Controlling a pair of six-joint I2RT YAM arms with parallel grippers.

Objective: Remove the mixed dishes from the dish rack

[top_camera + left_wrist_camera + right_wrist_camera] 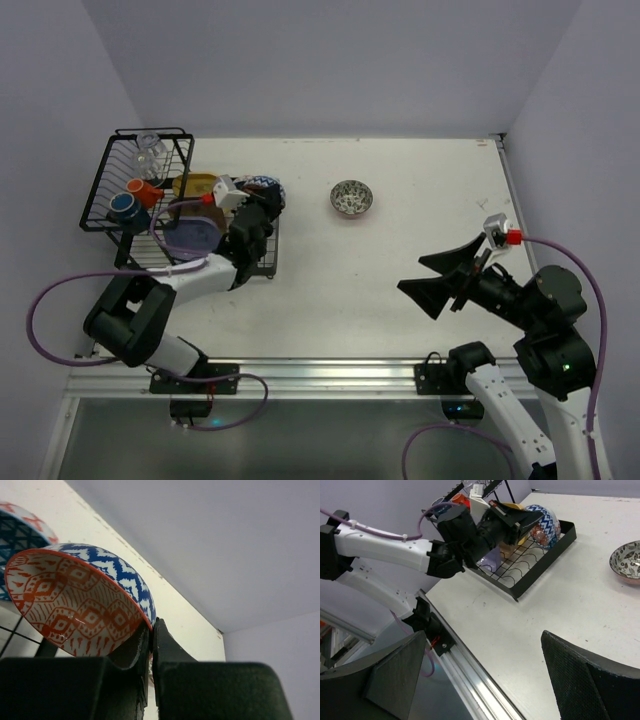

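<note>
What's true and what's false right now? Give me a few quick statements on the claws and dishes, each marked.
1. The left claw is shut on the rim of the orange-and-blue patterned bowl. True.
2. The right claw holds a glass. False: it is open and empty, above the table.
3. A grey patterned bowl sits on the table, outside the dish rack. True.
4. The orange mug stands on the bare table. False: it is in the rack's raised basket.

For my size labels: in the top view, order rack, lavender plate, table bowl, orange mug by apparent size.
1. rack
2. lavender plate, partly hidden
3. bowl
4. orange mug
</note>
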